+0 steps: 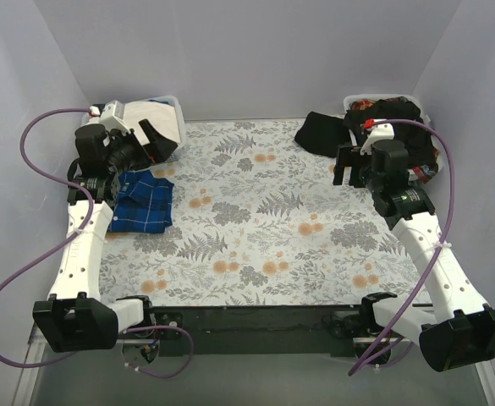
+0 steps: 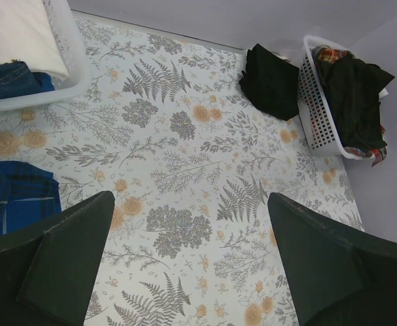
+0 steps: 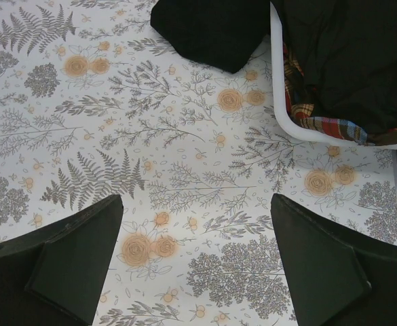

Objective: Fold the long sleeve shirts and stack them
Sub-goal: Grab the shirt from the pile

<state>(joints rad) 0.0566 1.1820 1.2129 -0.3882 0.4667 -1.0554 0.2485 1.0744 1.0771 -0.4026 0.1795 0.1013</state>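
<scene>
A folded blue-and-white checked shirt (image 1: 143, 200) lies flat at the table's left side and shows at the left edge of the left wrist view (image 2: 11, 200). A black shirt (image 1: 319, 133) lies on the table just left of the right basket (image 1: 350, 103). More black cloth (image 3: 347, 54) and a red-orange plaid shirt (image 3: 320, 123) fill that basket. My left gripper (image 1: 158, 140) (image 2: 188, 217) hovers open above bare table by the left basket. My right gripper (image 1: 347, 169) (image 3: 195, 210) is open too, just in front of the black shirt, with nothing between its fingers.
A white basket (image 1: 173, 110) at the back left holds white cloth (image 2: 18, 30) and a blue denim piece (image 2: 8, 80). The floral table cover (image 1: 255, 220) spreads between the baskets. Lavender walls close in the back and both sides.
</scene>
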